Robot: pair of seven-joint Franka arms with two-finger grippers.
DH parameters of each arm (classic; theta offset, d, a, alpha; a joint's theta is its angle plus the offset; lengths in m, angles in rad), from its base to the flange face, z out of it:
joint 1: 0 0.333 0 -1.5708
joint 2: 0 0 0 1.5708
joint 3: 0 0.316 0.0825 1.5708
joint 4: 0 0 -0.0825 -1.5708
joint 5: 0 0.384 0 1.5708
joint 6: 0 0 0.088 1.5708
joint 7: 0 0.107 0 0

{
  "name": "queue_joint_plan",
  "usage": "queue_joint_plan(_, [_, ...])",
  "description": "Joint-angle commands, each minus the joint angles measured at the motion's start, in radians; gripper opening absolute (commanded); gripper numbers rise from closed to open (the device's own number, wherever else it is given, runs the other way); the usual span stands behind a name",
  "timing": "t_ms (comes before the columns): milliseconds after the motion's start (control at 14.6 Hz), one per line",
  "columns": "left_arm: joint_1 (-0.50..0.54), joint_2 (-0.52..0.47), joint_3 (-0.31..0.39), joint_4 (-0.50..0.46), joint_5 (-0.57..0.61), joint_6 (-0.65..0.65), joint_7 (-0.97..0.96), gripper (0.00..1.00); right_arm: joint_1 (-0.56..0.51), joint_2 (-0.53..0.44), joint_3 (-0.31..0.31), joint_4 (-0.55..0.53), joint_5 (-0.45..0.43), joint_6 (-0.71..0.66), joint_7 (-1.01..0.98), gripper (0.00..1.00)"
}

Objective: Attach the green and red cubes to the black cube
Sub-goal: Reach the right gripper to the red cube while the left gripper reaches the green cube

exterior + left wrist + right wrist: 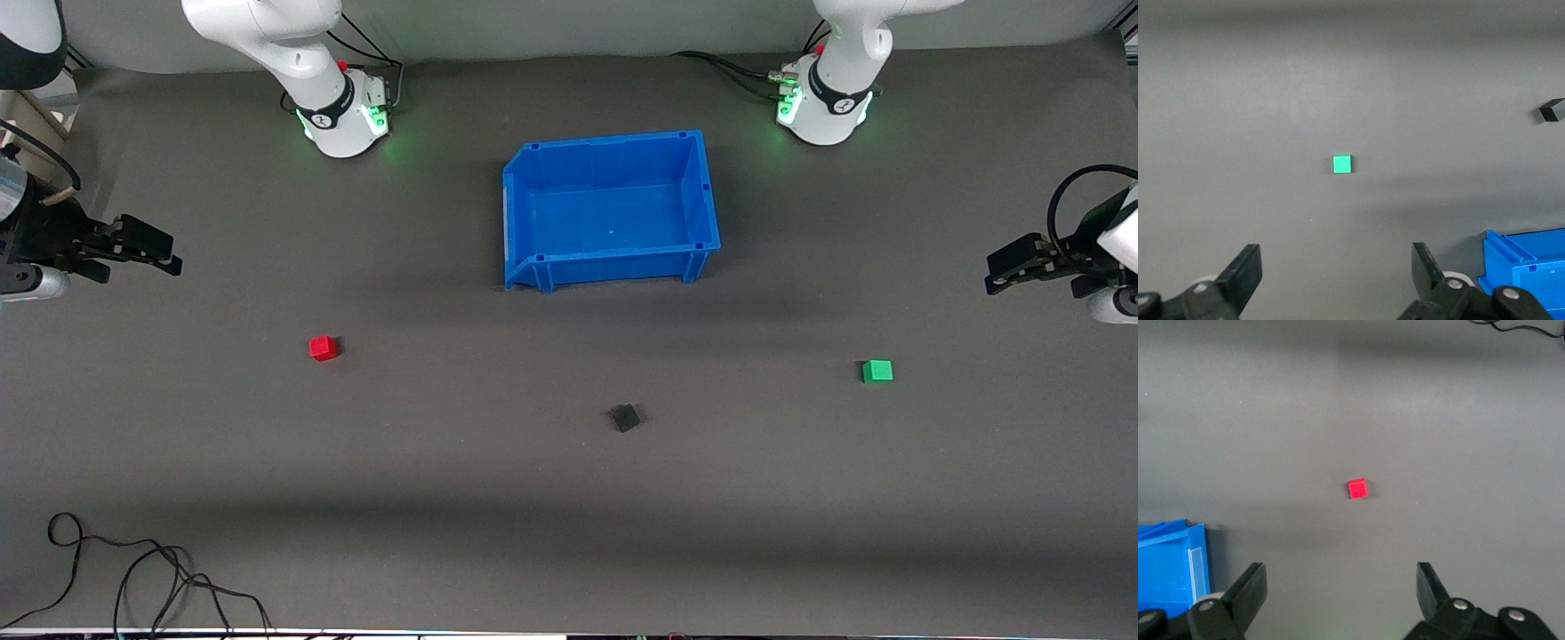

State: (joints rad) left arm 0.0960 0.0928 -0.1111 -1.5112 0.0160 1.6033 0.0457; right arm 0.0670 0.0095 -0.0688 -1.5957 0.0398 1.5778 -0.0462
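Observation:
The black cube point(626, 417) lies on the grey mat, nearer to the front camera than the blue bin. The red cube point(324, 348) lies toward the right arm's end; it also shows in the right wrist view point(1357, 488). The green cube point(877, 371) lies toward the left arm's end; it also shows in the left wrist view point(1342, 164), with the black cube point(1552, 110) at that view's edge. My left gripper point(997, 270) is open and empty, held up at the table's end. My right gripper point(169, 254) is open and empty, held up at the other end.
An empty blue bin point(533, 173) stands mid-table between the arm bases, and a corner of it shows in each wrist view point(1525, 267) point(1168, 570). Black cables point(133, 569) lie at the table's front edge toward the right arm's end.

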Motion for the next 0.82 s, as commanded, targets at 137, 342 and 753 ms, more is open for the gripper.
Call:
queue_joint_plan(137, [0.001, -0.012, 0.005, -0.009, 0.001, 0.006, 0.014, 1.00, 0.008, 0.018, -0.009, 0.034, -0.017, -0.009, 0.003, 1.00])
queue_joint_plan(342, [0.007, 0.007, 0.014, -0.012, 0.001, 0.004, -0.033, 1.00, 0.013, 0.023, -0.009, 0.039, -0.018, -0.009, 0.005, 1.00])
queue_joint_plan(753, [0.025, 0.123, 0.014, -0.017, 0.004, 0.044, -0.430, 1.00, 0.013, 0.021, -0.009, 0.033, -0.018, -0.018, 0.003, 1.00])
